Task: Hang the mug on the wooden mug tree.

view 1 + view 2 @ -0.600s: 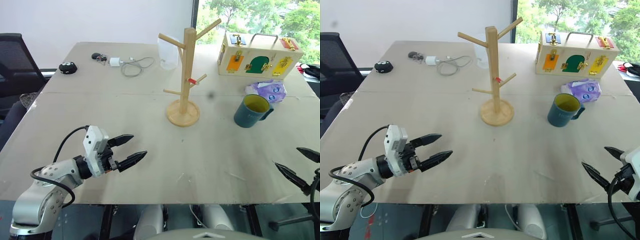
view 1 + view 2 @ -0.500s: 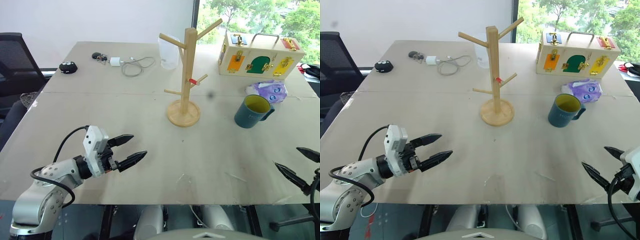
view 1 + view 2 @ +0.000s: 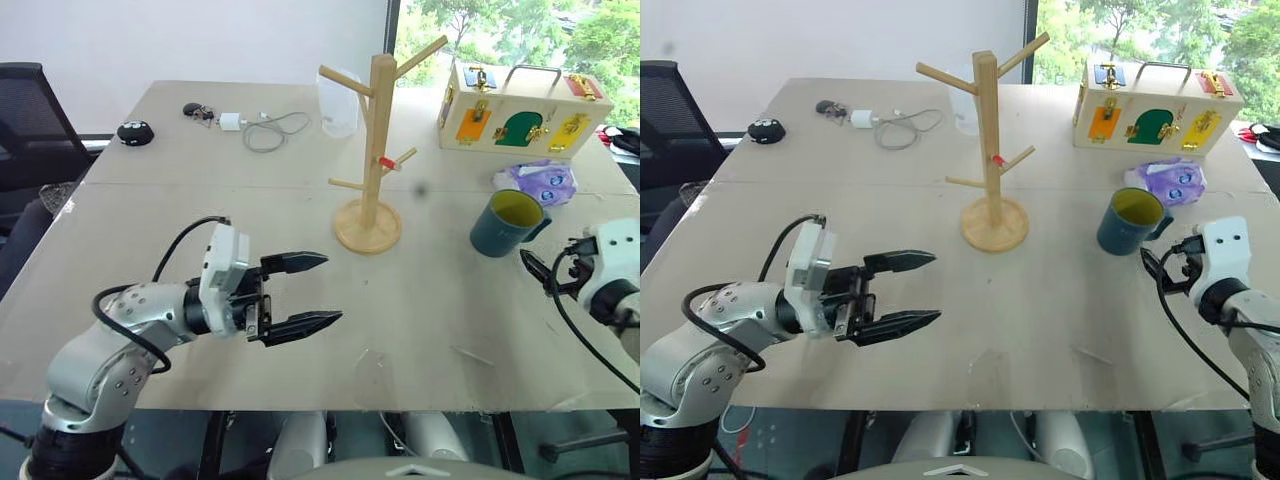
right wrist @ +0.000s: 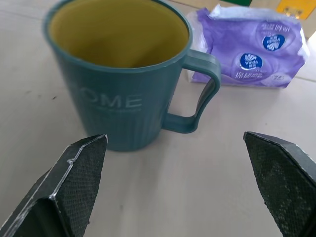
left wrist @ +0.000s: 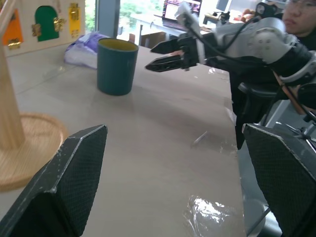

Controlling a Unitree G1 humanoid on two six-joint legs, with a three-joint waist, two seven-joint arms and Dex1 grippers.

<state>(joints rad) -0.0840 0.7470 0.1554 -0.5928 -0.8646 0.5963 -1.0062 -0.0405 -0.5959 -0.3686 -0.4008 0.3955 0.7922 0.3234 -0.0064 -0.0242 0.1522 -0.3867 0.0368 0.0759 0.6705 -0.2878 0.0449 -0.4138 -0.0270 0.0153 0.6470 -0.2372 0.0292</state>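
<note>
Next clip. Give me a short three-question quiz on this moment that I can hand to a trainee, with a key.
1. True or false: the mug already hangs on a peg of the mug tree.
2. What lies just behind the mug on the table? A) a purple packet B) a coiled cable C) a black chair
3. Fill in: the right gripper faces the mug with its fingers ____.

Key
1. False: it stands upright on the table, apart from the tree.
2. A: the purple packet.
3. Open, with the mug and its handle ahead of them, untouched. The left gripper is open too, holding nothing.
</note>
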